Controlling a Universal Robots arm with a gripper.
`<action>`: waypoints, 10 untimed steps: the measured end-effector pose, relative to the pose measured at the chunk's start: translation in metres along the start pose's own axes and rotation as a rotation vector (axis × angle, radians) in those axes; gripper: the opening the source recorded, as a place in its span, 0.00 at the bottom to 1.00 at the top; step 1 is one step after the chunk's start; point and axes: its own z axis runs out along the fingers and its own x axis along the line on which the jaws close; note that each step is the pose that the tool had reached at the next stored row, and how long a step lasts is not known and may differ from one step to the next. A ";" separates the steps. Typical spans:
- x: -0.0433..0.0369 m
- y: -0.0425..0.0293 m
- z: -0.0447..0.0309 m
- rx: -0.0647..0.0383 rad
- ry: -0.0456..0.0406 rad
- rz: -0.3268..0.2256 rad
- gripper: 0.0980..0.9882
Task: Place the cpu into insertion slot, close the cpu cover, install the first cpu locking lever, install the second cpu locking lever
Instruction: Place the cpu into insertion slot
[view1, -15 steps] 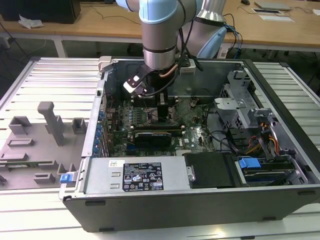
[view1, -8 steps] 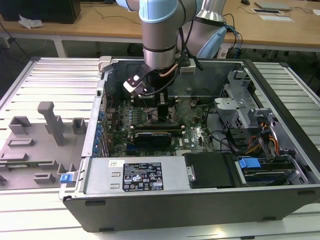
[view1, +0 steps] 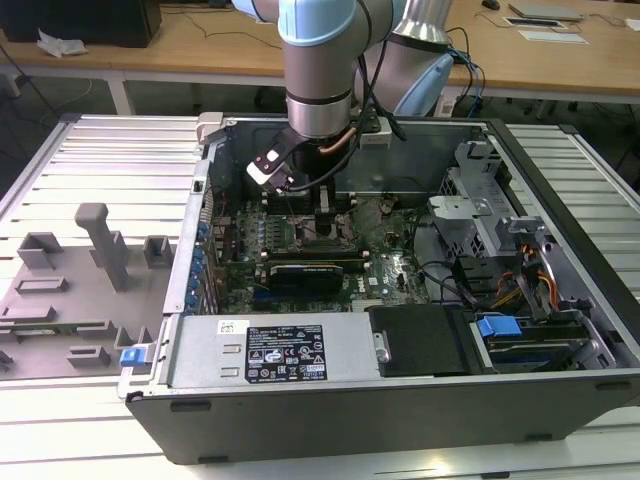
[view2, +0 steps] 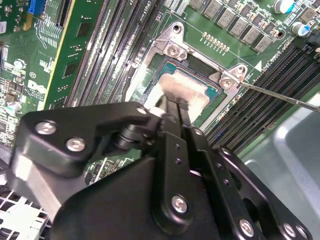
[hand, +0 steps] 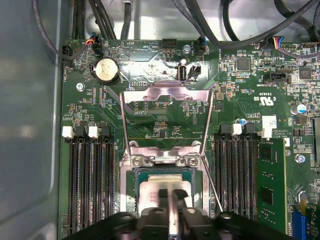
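**Cpu seated, cover open, pincer over the chip**

In the exterior view the arm reaches down into the open case (view1: 400, 425), with the gripper (view1: 325, 215) low over the motherboard (hand: 240, 85).

The cover (hand: 165, 95) is not yet closed. It lies folded back over the board, hinged at one edge of the slot (hand: 134, 187) and reaching from there toward the coin cell (hand: 106, 70). So the cover lies away from the gripper, past the slot's hinged edge.

The cpu (hand: 150, 187) lies flat inside the slot, its pale top up, directly under the gripper's tips in both wrist views.

The gripper (hand: 170, 192) has its fingers drawn nearly together, with a thin gap between them that holds nothing I can see. Whether the tips touch the chip I cannot tell.

Both levers are unlatched, one (hand: 124, 125) running from the slot's hinged edge down beside the slot, the other from the opposite edge out over the memory slots.
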 end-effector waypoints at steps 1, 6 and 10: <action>0.0000 0.0000 0.0000 0.000 0.0000 0.000 0.01; 0.0000 0.0000 -0.0001 0.000 0.0000 0.000 0.01; 0.0000 0.0000 -0.0002 0.000 0.0214 0.002 0.01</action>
